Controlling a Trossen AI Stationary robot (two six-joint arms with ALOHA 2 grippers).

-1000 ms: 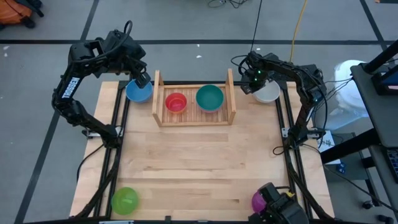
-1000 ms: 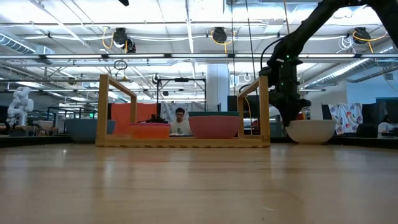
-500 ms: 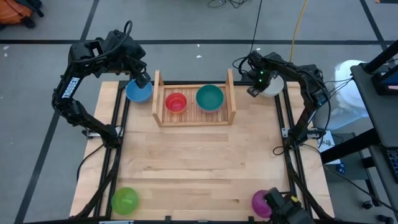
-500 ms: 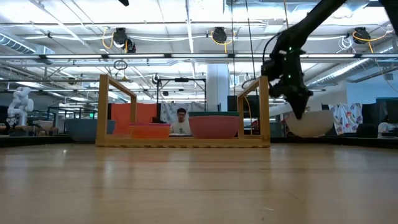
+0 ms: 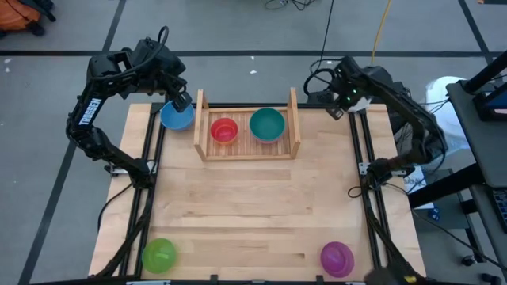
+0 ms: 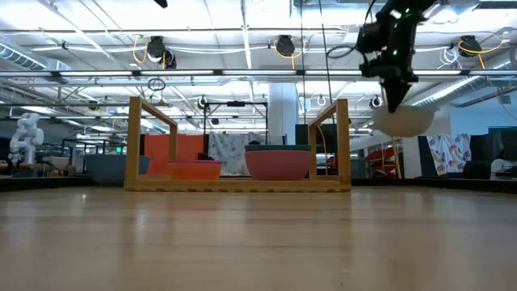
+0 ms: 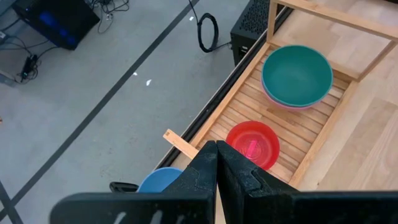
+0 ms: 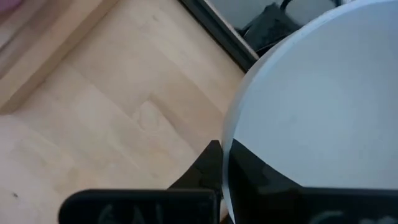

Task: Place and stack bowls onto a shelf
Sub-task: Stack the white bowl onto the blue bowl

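Observation:
My right gripper [image 6: 395, 103] is shut on the white bowl [image 6: 401, 121] and holds it well above the table, right of the shelf [image 5: 248, 131]. The arm hides this bowl in the high view. On the shelf's slats rest a red bowl [image 5: 224, 130] and a teal bowl [image 5: 267, 124], which is nested in a pink bowl [image 7: 292, 104]. My left gripper [image 5: 182, 101] is shut and empty, up above the blue bowl [image 5: 174, 118]. That bowl stands on the table just left of the shelf. My right gripper holds the white bowl by its rim [image 8: 231, 146], one finger inside the bowl and one outside. The fingers come from above, pointing down. The bowl hangs below them, opening up, clear of the table.
A green bowl [image 5: 158, 255] stands at the table's near left corner and a purple-magenta bowl [image 5: 337, 258] at the near right. The shelf's two upright side boards [image 6: 343, 141] rise on either side of the bowls in it. The middle of the wooden tabletop [image 5: 253, 206] is bare.
My right gripper has gone up and a little toward the table's far right corner with the white bowl. The bowl stood on the table a second ago and now hangs clear, at about the height of the top of the shelf's side boards.

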